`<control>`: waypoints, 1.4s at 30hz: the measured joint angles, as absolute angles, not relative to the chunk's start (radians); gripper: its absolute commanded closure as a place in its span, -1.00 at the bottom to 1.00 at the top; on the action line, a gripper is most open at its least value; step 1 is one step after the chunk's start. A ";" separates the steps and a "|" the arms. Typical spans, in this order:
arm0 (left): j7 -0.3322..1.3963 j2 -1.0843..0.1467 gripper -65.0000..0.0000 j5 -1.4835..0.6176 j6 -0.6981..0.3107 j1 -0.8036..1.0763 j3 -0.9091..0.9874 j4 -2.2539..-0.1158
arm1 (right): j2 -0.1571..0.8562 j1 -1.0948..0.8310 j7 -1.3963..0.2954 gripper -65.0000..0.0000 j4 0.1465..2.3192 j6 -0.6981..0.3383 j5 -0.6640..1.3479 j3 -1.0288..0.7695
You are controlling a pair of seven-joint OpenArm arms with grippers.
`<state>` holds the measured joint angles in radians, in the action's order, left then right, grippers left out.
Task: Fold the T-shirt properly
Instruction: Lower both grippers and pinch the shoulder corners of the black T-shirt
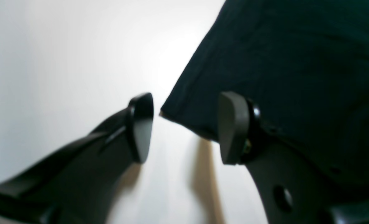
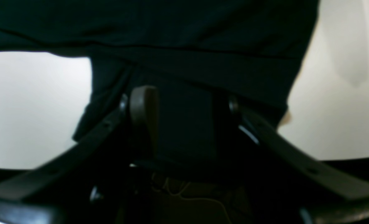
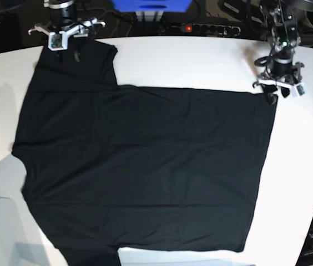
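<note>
The T-shirt (image 3: 145,149), plain black and lightly creased, lies spread on the worktop (image 3: 201,61), seemingly laid wide for folding, with the left gripper (image 1: 184,129) partly open and empty at one corner and the right gripper (image 2: 186,124) likewise open and empty over a sleeve, presumably placed there to grasp both edges.

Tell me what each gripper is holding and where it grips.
Nothing: the left gripper and right gripper are both open over the T-shirt.
</note>
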<state>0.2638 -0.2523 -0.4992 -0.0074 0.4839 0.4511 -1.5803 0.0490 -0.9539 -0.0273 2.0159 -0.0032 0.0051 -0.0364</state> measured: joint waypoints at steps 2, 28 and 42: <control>0.267 -0.253 0.00 -0.500 -0.002 0.467 0.451 -1.546 | 0.049 -0.954 -0.027 0.11 2.016 -0.003 0.005 -0.052; 0.216 -0.260 0.99 -0.492 -0.003 0.371 0.389 -1.427 | 0.037 -0.784 -0.281 0.07 1.967 -0.106 0.006 -0.242; 0.200 -0.260 0.99 -0.503 -0.012 0.418 0.395 -1.442 | -0.017 -0.578 -0.439 -0.10 1.801 -0.285 0.009 -0.450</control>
